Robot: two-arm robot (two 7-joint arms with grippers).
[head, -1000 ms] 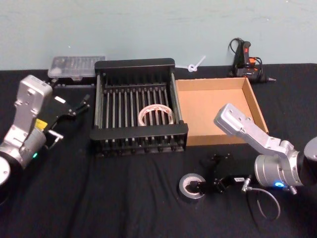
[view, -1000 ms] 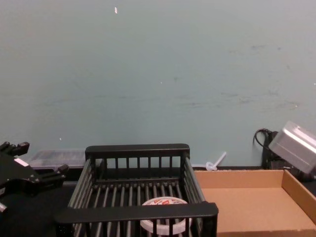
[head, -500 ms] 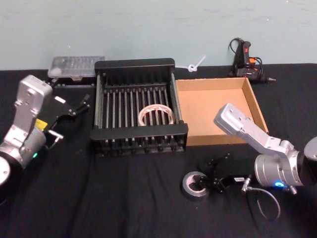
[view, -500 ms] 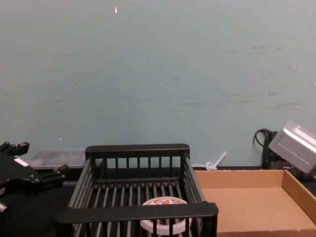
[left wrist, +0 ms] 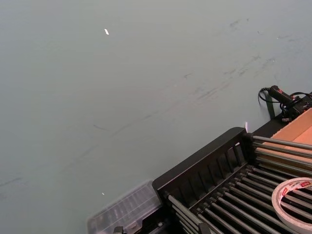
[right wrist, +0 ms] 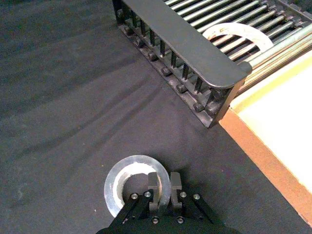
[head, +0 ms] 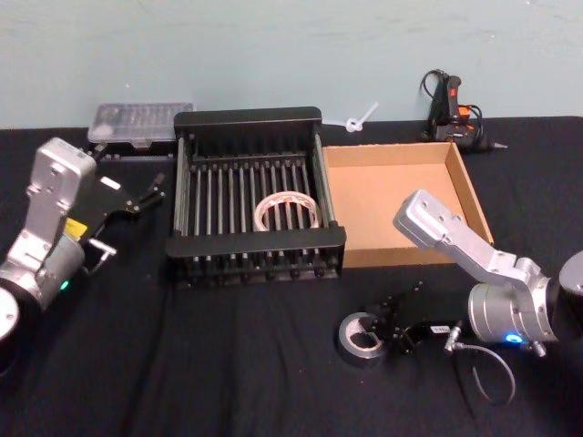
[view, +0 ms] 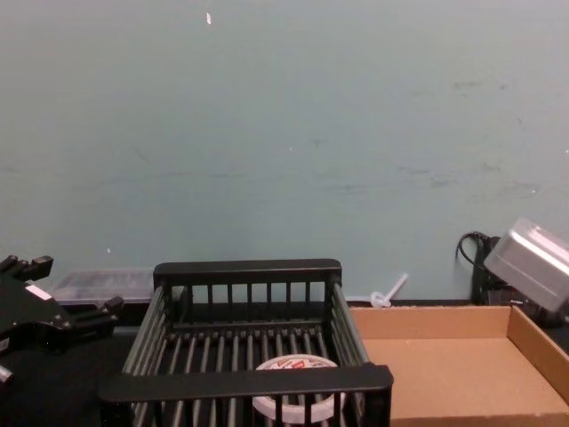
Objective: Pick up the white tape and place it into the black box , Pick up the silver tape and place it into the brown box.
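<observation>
White tape (head: pixel 287 210) flat in black box (head: pixel 248 120); silver tape (head: pixel 361 338) before brown box (head: pixel 466 196).

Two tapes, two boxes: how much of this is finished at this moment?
Half done. The white tape already lies inside the black box. In hand: the right tool is shut on the silver tape, pinching its wall low over the cloth. Left: carrying it into the brown box. The left tool waits left of the black box.

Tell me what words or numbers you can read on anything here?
None can be read.
White tape in the black box: red print on its face, too blurred to read.
Silver tape, gripped by the right gripper: plain, no print.
Brown box: no print visible.
</observation>
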